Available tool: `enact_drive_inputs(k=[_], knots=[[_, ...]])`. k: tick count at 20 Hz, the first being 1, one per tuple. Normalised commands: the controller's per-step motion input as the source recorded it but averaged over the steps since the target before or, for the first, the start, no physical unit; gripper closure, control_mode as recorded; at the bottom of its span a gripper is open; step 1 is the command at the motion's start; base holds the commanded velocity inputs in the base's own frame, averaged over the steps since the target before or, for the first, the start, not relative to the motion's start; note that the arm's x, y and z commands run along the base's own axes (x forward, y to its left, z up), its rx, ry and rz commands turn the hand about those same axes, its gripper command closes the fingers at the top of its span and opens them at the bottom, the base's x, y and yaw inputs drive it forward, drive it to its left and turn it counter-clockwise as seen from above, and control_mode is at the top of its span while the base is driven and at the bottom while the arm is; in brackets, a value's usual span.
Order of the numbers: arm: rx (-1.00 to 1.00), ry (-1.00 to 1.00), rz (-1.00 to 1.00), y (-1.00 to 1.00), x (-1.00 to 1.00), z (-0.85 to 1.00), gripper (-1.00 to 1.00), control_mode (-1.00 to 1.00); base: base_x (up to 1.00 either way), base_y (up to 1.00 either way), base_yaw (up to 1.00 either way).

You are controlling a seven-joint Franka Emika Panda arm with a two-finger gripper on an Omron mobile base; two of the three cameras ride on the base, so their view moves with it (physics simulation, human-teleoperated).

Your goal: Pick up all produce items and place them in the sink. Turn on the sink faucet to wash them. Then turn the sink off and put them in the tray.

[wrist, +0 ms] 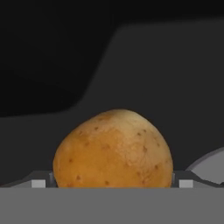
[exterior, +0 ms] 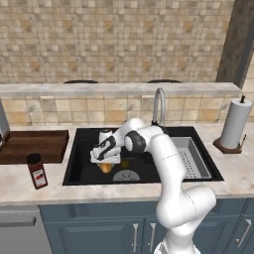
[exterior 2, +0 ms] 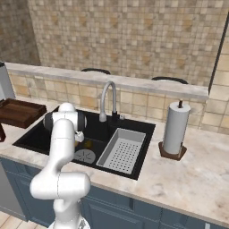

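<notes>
The pincer is down inside the sink, its jaws spread wide to either side of the orange-yellow potato. In the hand view the fingertips sit just beside the potato's flanks; whether they press on it cannot be told. The potato rests low in the black basin, close to the round grey drain. A smaller olive-brown fruit lies just beside it on the basin floor, in plain view.

In the right half of the basin sits a grey perforated rack, well apart from the pincer. The faucet rises behind the basin at the back rim, its gooseneck curving forward above the arm's elbow.

On the pale marble worktop to the left of the sink lies the dark brown wooden tray. A red-labelled jar with a dark lid stands just in front of it, near the worktop's front edge. To the right of the sink, a white paper towel roll stands upright on a brown base.

A tan tiled wall with a raised ledge runs behind, and blue-grey cabinets sit below.
</notes>
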Motion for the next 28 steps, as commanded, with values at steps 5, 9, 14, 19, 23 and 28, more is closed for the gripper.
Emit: enact_drive_inputs(k=[5,9,14,19,23,28], knots=[[0.00,0.00,0.00,0.00,0.05,-0.47,-1.00,-1.00,0.00,0.00,0.00],[0.00,0.00,0.00,0.00,0.02,-0.28,1.00,-1.00,0.00,0.00,0.00],[0.00,-0.02,0.00,-0.23,-0.38,0.36,1.00,-1.00,0.00,0.00,0.00],[0.00,-0.04,0.00,-0.37,-0.62,0.95,1.00,-1.00,0.00,0.00,0.00],[0.00,-0.02,0.00,-0.35,-0.67,1.00,1.00,-1.00,0.00,0.00,0.00],[0.00,-0.04,0.00,-0.43,-0.75,1.00,1.00,-1.00,0.00,0.00,0.00]])
